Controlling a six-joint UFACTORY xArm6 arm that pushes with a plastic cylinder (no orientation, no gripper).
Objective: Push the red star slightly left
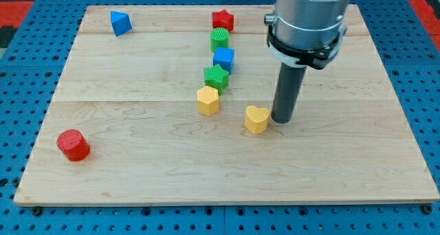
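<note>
Since our tip rests just right of the yellow heart, the red star lies well up-view and leftward. We carry no gripper, so nothing is held; we must reach the star's right side.

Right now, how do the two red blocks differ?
The red star is star-shaped; the red cylinder is round. The star sits at the view's top, heading a column of blocks; the cylinder stands alone at the bottom left. My tip is nearer the star, though beside neither. Both are red and lie untouched.
</note>
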